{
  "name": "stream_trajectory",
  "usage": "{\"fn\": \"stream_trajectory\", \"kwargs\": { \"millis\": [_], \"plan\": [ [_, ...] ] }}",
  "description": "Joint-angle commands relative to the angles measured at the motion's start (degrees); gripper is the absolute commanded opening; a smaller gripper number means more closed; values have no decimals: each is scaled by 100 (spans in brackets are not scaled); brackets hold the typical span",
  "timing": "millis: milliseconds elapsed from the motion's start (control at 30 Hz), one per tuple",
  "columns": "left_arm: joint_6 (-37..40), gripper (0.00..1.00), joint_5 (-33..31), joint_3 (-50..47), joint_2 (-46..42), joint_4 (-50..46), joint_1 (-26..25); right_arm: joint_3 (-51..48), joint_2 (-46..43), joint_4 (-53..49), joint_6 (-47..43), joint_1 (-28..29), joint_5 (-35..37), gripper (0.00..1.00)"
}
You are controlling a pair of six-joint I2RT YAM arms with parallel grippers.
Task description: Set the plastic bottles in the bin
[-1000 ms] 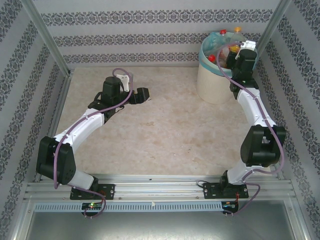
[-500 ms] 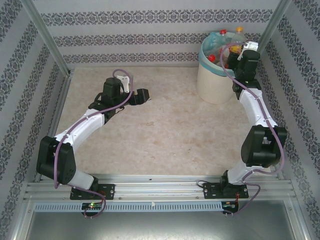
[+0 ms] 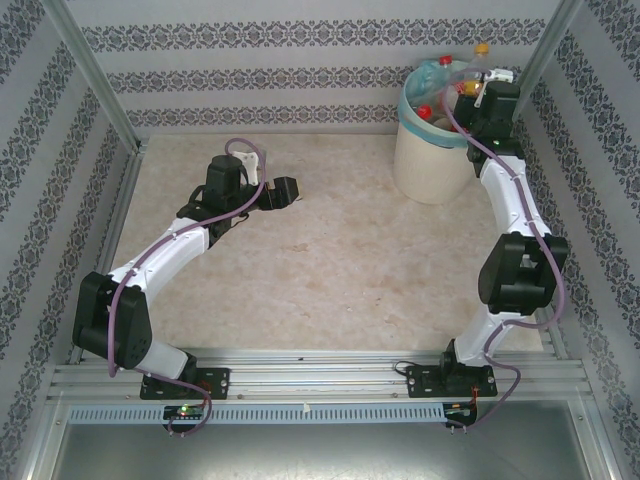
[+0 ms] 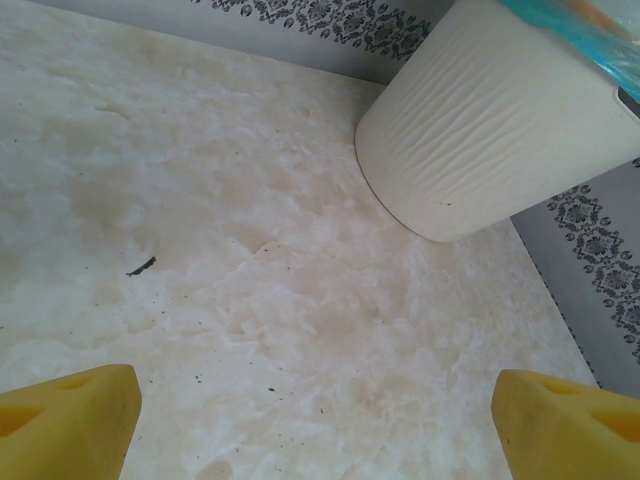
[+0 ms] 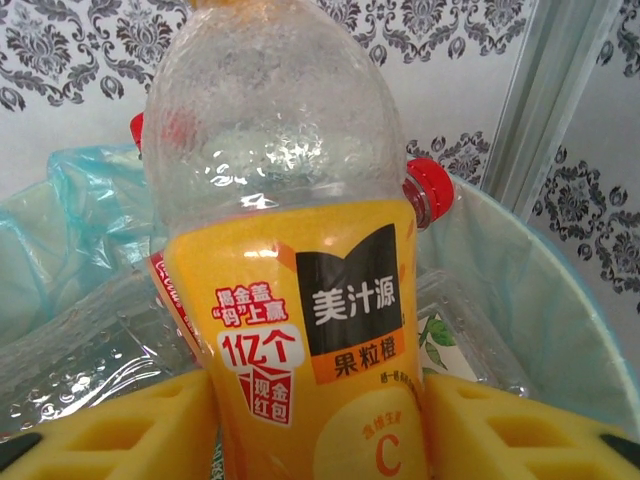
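An orange-labelled clear bottle stands upright between the yellow pads of my right gripper, which is shut on it. In the top view this bottle and the right gripper hang over the far right side of the cream-white bin. The bin's blue-green liner holds other clear bottles, one with a red cap. My left gripper is open over bare table, left of the bin, with nothing between its fingertips.
Patterned walls and metal posts close in the table on three sides, and the bin sits tight in the back right corner. The marbled tabletop stretches between the two arms. A small dark speck lies on it.
My right gripper has carried the orange-labelled bottle farther back over the bin. The left arm has not moved.
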Motion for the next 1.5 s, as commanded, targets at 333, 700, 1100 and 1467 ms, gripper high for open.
{"fn": "stream_trajectory", "kwargs": {
  "millis": [333, 700, 1100, 1467],
  "plan": [
    [-102, 91, 15, 156, 232, 197, -45, -82, -192, -511, -486, 69, -399, 48],
    [61, 92, -136, 204, 155, 104, -40, -260, -580, -544, -403, 187, -259, 75],
    [568, 96, -2119, -484, -626, 574, 127, -420, -2249, -212, -10, 625, 152, 90],
    [2144, 98, -5342, -3030, -2068, 2667, 697, -4106, -4002, 859, 368, 1259, -1483, 82]
  ]
}}
